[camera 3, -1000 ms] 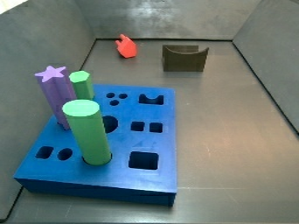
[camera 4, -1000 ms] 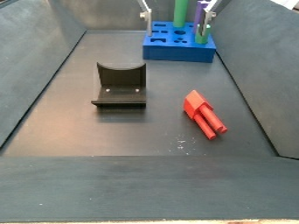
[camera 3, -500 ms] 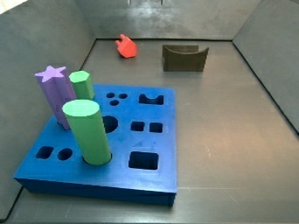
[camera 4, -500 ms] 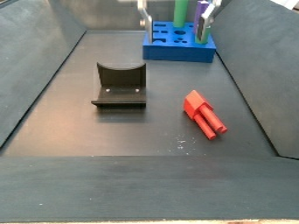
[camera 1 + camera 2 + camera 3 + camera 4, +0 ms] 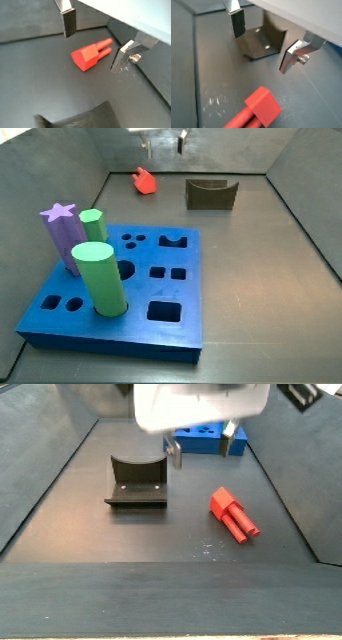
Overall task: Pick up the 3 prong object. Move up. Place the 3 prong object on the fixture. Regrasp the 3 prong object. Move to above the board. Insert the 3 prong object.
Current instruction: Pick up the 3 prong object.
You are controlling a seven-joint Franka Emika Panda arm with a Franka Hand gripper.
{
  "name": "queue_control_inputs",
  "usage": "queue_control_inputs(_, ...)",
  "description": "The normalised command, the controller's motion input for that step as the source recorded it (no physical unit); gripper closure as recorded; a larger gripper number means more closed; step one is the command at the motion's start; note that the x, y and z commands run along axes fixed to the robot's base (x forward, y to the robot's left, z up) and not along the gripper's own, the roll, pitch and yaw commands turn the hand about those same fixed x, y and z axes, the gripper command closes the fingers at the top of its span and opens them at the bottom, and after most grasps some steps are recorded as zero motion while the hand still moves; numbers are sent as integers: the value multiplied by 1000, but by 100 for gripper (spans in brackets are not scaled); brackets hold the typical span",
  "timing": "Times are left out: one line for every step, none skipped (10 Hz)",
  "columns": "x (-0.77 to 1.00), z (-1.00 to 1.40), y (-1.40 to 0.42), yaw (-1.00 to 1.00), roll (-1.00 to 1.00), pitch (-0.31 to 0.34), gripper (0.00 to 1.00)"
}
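The red 3 prong object (image 5: 231,514) lies flat on the dark floor, prongs pointing away from the fixture (image 5: 136,482). In a wrist view it (image 5: 90,52) shows below and between the fingers, untouched. My gripper (image 5: 201,456) hangs open and empty above the floor, between the fixture and the 3 prong object, and hides the board's far part in a side view. In a side view only the gripper's tips (image 5: 163,142) show at the top edge, above the 3 prong object (image 5: 143,180). The fixture (image 5: 261,40) stands beyond the open fingers (image 5: 238,22) in a wrist view.
The blue board (image 5: 120,293) carries two green cylinders (image 5: 100,278) and a purple star-topped peg (image 5: 59,228). Grey walls close in the floor on all sides; the 3 prong object lies close to one side wall (image 5: 287,494).
The gripper has come down almost straight, now filling the top of a side view. The pieces have not moved.
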Motion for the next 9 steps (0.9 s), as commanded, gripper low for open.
queue_control_inputs(-54,-720,243,554,0,-107,0)
queue_control_inputs(-174,-823,189,469,31,-121,0)
queue_control_inputs(-174,-486,143,60,180,0,0)
queue_control_inputs(-211,-646,29,-17,113,0,0)
queue_control_inputs(-503,-891,0,-31,97,-6,0)
queue_control_inputs(0,-6,0,0,0,9,0)
queue_control_inputs(0,-23,0,0,4,0,0)
queue_control_inputs(-586,-937,163,0,167,-80,0)
queue_control_inputs(-260,-546,143,0,89,-20,0)
